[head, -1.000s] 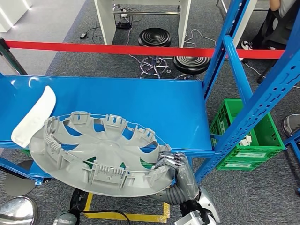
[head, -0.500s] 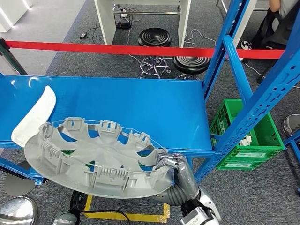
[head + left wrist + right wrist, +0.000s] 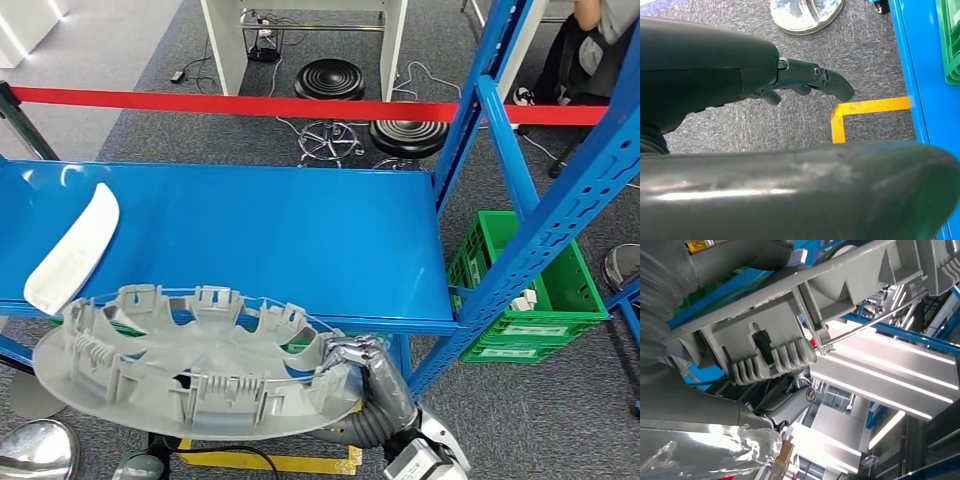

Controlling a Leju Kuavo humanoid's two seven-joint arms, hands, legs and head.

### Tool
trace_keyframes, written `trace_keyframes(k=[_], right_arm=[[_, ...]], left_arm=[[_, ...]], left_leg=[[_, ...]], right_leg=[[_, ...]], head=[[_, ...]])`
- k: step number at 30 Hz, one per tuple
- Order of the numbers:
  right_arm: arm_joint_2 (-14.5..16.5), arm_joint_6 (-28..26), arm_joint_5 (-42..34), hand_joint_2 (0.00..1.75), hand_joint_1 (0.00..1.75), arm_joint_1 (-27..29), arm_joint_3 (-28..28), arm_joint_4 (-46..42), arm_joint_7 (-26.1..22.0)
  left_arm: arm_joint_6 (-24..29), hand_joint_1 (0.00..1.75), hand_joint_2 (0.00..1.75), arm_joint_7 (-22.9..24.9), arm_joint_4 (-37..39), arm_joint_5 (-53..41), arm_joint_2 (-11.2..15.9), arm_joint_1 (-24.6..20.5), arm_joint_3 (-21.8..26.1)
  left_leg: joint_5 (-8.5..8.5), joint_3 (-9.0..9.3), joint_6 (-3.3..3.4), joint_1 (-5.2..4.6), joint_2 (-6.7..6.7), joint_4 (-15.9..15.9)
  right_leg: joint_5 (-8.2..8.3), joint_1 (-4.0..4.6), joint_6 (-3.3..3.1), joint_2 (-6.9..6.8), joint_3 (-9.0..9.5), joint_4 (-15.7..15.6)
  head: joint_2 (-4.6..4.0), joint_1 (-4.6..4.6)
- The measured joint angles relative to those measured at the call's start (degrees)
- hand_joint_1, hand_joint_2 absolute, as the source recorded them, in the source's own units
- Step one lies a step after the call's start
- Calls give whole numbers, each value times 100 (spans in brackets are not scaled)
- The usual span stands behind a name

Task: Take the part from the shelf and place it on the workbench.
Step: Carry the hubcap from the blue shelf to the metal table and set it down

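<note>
Blue steel shelf spans my head view, with a white curved part lying at its left end. Just in front of its near edge I see the grey wheel cover held tilted in the air, clear of the shelf, my right robot hand grasping its right rim. My left robot hand hangs over the carpet, fingers extended, grasping nothing.

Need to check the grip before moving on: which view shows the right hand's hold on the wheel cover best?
Head view: right hand grips the rim of the wheel cover. The right wrist view shows ribbed clips and the right hand's fingers close up; the left wrist view shows neither.
</note>
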Motion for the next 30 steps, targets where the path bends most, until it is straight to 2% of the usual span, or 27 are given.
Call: trace_keyframes(k=[11,16,19,21,23,24,25,26,27,28,29,30], right_arm=[[0,150,-132,175,175,23,-44,-1,-7],[1,198,-151,175,175,62,-98,-26,-2],[2,149,-126,175,175,84,-126,-70,-4],[2,139,-132,175,175,90,-137,-93,-7],[2,170,-155,175,175,101,-142,-96,4],[1,200,-168,175,175,111,-150,-95,16],[1,228,-185,175,175,119,-159,-95,27],[0,252,-204,175,175,125,-167,-95,35],[0,266,-226,175,175,126,-173,-96,36],[0,273,-242,175,175,124,-176,-96,33],[1,275,-250,175,175,122,-179,-100,28],[1,274,-251,175,175,124,-183,-105,24]], left_arm=[[0,0,0,13,0,0,0,1,0],[22,0,0,17,0,13,5,1,0],[37,0,0,17,0,18,0,-2,0],[45,0,0,19,0,19,-7,-4,0],[50,0,0,27,0,28,-7,1,0],[51,0,0,35,0,37,-8,4,0],[53,0,0,42,0,46,-8,5,0],[54,0,0,49,0,53,-8,4,0],[55,0,0,51,0,57,-10,2,0],[58,0,0,52,0,60,-8,-1,0],[62,0,0,53,0,62,-6,-3,0],[69,0,0,54,0,65,-3,0,0]], left_leg=[[-6,-3,11,-9,-1,13],[-18,-16,56,-37,-1,31],[28,32,125,-4,11,-59],[57,77,161,41,28,-122],[52,78,166,48,37,-124],[46,79,160,50,34,-122],[38,82,147,55,21,-117],[26,89,128,65,-2,-108],[8,96,99,78,-30,-90],[-12,94,64,82,-53,-67],[-30,79,28,80,-73,-30],[-38,57,-7,73,-85,-2]], right_leg=[[3,-9,6,0,1,-7],[9,-40,44,1,3,-24],[-37,-40,97,-10,-27,4],[-290,-33,132,-50,-235,423],[-619,-50,171,-92,-610,1186],[-679,-62,188,-104,-752,1449],[-627,-73,204,-110,-796,1506],[-464,-83,217,-109,-714,1316],[-243,-98,232,-99,-537,948],[-97,-109,248,-76,-347,575],[-10,-118,236,-50,-188,279],[4,-121,210,-26,-106,127]], head=[[0,-1],[0,-2],[0,3],[0,38],[0,67],[0,69],[0,68],[0,68],[0,69],[0,74],[0,84],[0,84]])
